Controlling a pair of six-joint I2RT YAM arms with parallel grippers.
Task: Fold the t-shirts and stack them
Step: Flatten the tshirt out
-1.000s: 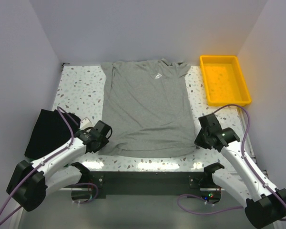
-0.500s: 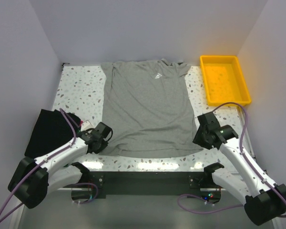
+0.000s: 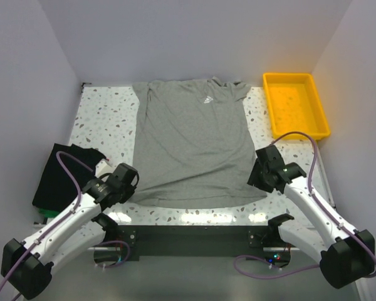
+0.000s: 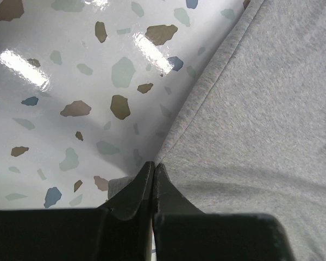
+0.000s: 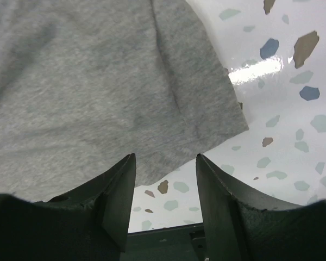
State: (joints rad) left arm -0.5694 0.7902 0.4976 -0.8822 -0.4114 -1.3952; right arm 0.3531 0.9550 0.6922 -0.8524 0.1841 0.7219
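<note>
The grey t-shirt [image 3: 191,144] lies flat, collar far, at the centre of the table [image 3: 106,113]. The left gripper [image 4: 154,174] is closed on its near-left hem corner. The right gripper [image 5: 165,160] is open, with its fingers spread over the near-right hem corner. A folded black t-shirt [image 3: 62,172] lies at the near left.

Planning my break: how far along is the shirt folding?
Done: the black t-shirt lies folded on the left, green fabric showing under it. In hand: the left tool is shut on the near-left hem corner of the grey t-shirt; the right tool is open at the near-right corner. Left: folding and stacking the grey one.
</note>
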